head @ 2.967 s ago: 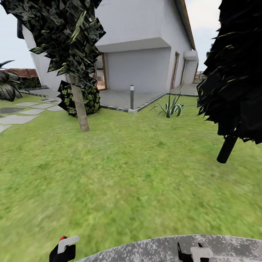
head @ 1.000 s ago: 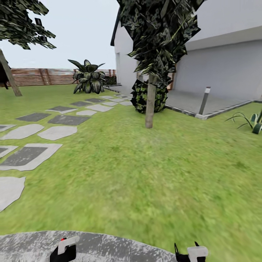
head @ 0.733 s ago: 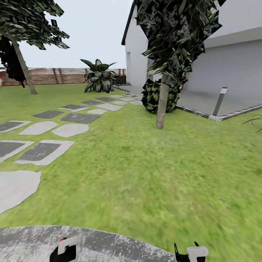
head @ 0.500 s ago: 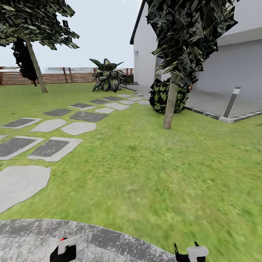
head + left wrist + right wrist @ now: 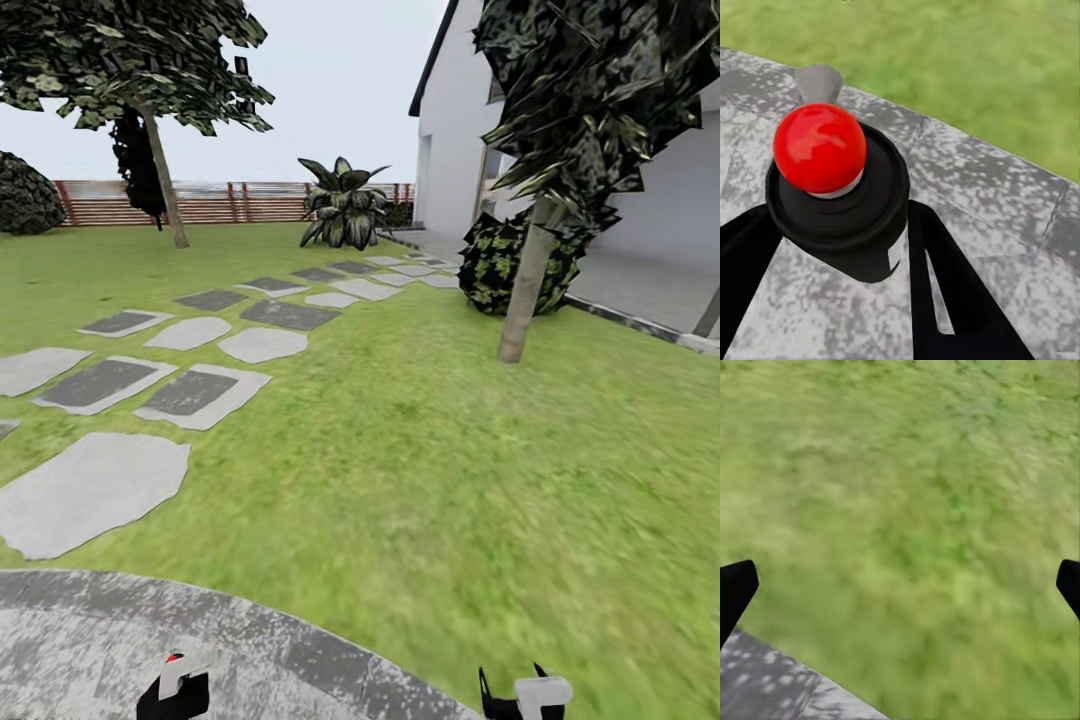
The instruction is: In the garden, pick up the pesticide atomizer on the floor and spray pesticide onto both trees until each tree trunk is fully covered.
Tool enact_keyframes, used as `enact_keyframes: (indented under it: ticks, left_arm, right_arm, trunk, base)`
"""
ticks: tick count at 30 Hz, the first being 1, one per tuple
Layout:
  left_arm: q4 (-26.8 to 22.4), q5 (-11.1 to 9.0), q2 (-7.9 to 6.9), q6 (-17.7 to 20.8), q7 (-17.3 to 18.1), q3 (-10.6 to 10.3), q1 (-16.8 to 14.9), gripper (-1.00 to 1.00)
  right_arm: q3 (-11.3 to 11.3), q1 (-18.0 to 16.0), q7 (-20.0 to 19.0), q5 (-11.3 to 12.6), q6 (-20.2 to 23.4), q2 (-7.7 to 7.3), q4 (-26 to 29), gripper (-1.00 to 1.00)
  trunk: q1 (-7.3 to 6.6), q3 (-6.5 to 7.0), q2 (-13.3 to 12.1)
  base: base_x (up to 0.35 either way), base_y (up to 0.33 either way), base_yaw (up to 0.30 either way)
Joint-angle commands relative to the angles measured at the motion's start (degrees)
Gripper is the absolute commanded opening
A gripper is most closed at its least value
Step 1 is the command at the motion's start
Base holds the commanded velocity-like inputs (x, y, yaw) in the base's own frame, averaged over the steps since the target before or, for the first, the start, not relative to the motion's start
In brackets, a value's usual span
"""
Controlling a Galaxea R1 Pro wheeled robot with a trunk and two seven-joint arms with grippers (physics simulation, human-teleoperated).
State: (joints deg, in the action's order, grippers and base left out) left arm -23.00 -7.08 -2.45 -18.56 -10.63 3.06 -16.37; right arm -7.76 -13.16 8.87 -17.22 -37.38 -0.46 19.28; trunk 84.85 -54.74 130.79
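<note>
Red-topped dark atomizer bottle (image 5: 832, 195) clamped upright in left jaws; right jaws spread, empty. Nearest pale trunk (image 5: 527, 285) ahead-right, well apart.

This is the garden of a house: a wide green lawn (image 5: 420, 450) runs out to a brown horizontal-slat wooden fence (image 5: 215, 202) at the far side, and a white house (image 5: 455, 140) stands at the right with a paved terrace along its wall. Grey stepping stones (image 5: 190, 392) cross the grass on the left toward the house. Pale-trunked trees (image 5: 528, 280), a broad-leaved bush (image 5: 345, 205) and curved grey stone paving (image 5: 90, 630) at the near edge complete it.
</note>
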Motion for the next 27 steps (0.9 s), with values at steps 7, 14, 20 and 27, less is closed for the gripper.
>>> enact_keyframes:
  ticks: [7, 14, 20, 27]
  left_arm:
    - [0.06, -0.63, -0.01, -0.23, 0.0, -0.08, -0.05, -1.0]
    - [0.08, -0.73, -0.09, -0.24, 0.0, -0.07, -0.05, -1.0]
    - [0.14, -0.77, -0.1, -0.22, 0.0, -0.07, -0.03, -1.0]
    - [0.15, -0.77, -0.1, -0.25, 0.0, -0.07, -0.06, -1.0]
  right_arm:
    - [-0.24, -0.03, 0.29, -0.62, -0.15, 0.02, -0.03, 1.0]
    - [-0.27, -0.03, 0.35, -0.62, -0.15, -0.01, -0.03, 1.0]
    - [-0.24, -0.03, 0.27, -0.79, -0.15, -0.07, -0.03, 1.0]
    - [-0.32, -0.03, 0.35, -0.59, -0.15, -0.12, 0.03, 1.0]
  trunk:
    - [0.02, -0.31, 0.02]
    - [0.02, -0.49, 0.02]
    - [0.02, -0.49, 0.02]
    - [0.02, -0.49, 0.02]
  base:
    - [0.247, 0.227, 0.275]
    - [0.202, 0.251, 0.184]
    - [0.186, 0.256, 0.005]
    - [0.204, 0.255, 0.0]
